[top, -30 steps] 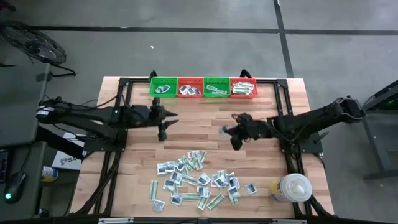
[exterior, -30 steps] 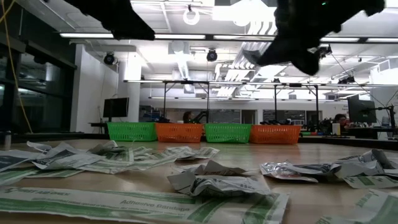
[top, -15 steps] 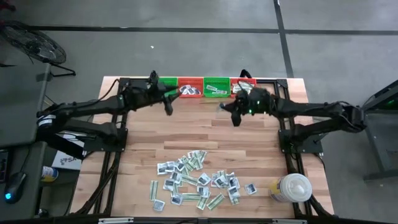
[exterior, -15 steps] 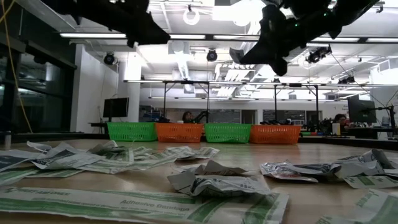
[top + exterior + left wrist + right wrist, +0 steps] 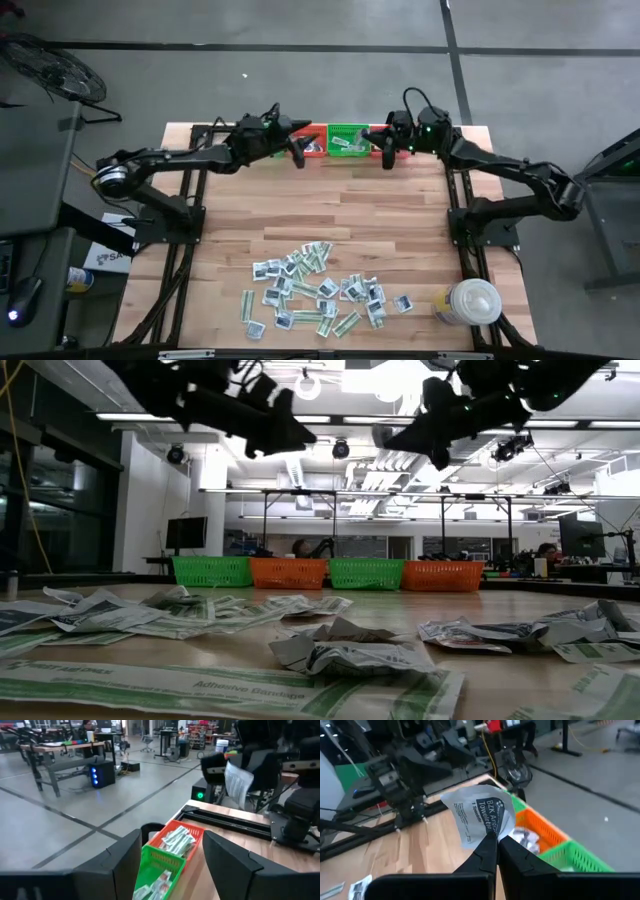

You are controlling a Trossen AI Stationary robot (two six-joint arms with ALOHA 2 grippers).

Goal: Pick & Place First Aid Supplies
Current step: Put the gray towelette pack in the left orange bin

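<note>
Four baskets line the table's far edge; I see a red one (image 5: 312,143) and a green one (image 5: 347,139). My left gripper (image 5: 298,152) hovers open above them with nothing between its fingers; below it lie a green basket (image 5: 159,870) and an orange basket (image 5: 178,839), both holding packets. My right gripper (image 5: 494,836), high over the right end of the row (image 5: 385,152), is shut on a white packet (image 5: 481,814), also visible from the left wrist (image 5: 238,781). Many first aid supplies (image 5: 315,290) lie in a heap on the near middle of the table. My right gripper pinches the white packet by its lower edge (image 5: 490,831) between its two fingertips. The packet stands up from the fingers, crumpled and curled, lifted clear above the baskets.
A big white round lidded container (image 5: 470,302) stands at the near right corner. Bare wood (image 5: 330,210) lies between the heap and the baskets. In the low view, packets (image 5: 350,650) lie close in front, and the baskets (image 5: 288,573) stand far off.
Both grippers have swung from mid-table toward the far edge and now hover above the row of baskets. The right gripper has carried the white packet along, still shut on it. The heap of packets has not moved.
</note>
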